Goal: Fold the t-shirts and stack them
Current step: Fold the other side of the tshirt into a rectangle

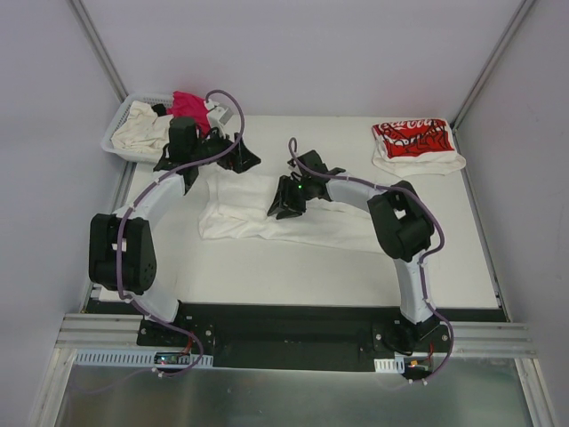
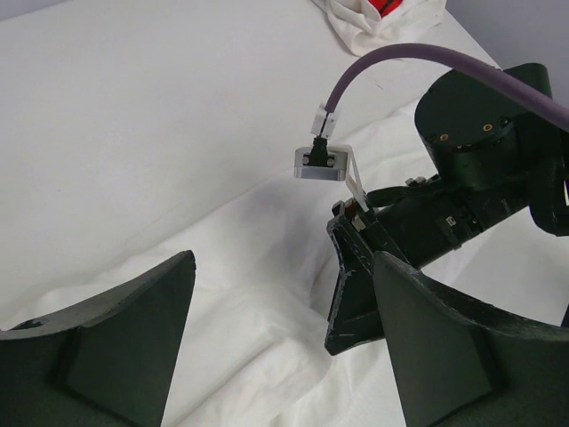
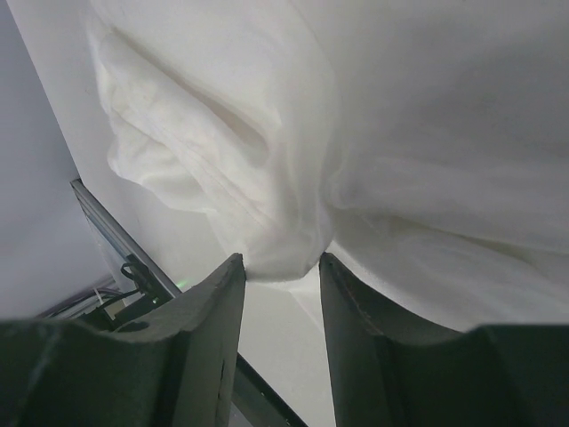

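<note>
The large white t-shirt [image 1: 240, 218] lies on the tabletop [image 1: 356, 276] just to the near right of the white basket [image 1: 114, 133], spread crosswise and partly doubled over, which suits a fold still in the making rather than a finished one. The right tool [image 3: 280, 262], further right of the basket than the left one, has its jaws drawn narrow on a bunched fold of that shirt: creases run together into the gap between its tips, so it looks to be closing on an edge ready to carry it across. The left tool [image 2: 284, 262] hovers wide and holding nothing just right of the basket, over the shirt's far left part, probably placed to take the matching edge so the cloth goes over evenly. Well to the right of the basket, along the same far side, rests the printed t-shirt [image 1: 413, 142], white with red lettering, folded into a neat packet; I judge it to be the start of the stack, kept away from the working space. Inside the basket wait a cream t-shirt [image 1: 147, 129] and a magenta t-shirt [image 1: 187, 104], crumpled, with a dark scrap between them that I cannot identify. Counted: one basket, two tools, four t-shirts plainly seen, of which one is folded, one being worked on, two unfolded
</note>
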Motion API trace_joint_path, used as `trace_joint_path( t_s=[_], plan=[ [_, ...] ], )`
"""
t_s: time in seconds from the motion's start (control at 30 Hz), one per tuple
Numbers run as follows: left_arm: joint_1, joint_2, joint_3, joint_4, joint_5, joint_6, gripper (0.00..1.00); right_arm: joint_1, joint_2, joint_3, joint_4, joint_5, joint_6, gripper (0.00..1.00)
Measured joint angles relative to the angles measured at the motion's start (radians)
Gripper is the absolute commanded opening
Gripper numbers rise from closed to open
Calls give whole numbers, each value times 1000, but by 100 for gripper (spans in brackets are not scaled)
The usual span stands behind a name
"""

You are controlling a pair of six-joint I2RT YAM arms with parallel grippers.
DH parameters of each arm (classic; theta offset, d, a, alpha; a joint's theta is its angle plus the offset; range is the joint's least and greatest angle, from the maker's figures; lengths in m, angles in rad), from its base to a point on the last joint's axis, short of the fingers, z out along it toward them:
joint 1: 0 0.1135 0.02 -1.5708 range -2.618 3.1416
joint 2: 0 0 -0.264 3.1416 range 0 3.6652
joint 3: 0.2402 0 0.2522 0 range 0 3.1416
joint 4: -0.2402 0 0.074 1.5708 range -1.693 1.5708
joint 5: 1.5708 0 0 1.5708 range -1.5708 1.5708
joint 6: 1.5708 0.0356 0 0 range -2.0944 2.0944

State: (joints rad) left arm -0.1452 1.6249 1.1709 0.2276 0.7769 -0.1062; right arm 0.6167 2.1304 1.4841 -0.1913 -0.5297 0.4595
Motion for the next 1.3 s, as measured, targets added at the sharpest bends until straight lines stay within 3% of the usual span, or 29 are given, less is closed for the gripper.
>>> trace_joint_path(
  t_s=[0.3,0.43,0.63,0.9,1.3],
  plan=[
    [3,-24,-7,0,-24,16,79,10,11,20,1,0,5,35],
    [3,-24,-8,0,-27,18,79,14,11,20,1,0,10,17],
    [3,-24,-8,0,-28,19,79,17,11,20,3,0,17,3],
    [3,-24,-9,-2,-29,22,79,16,10,-1,12,1,18,1],
    [3,-24,-9,-27,-53,48,79,-62,-71,-166,14,16,-6,2]
  ],
)
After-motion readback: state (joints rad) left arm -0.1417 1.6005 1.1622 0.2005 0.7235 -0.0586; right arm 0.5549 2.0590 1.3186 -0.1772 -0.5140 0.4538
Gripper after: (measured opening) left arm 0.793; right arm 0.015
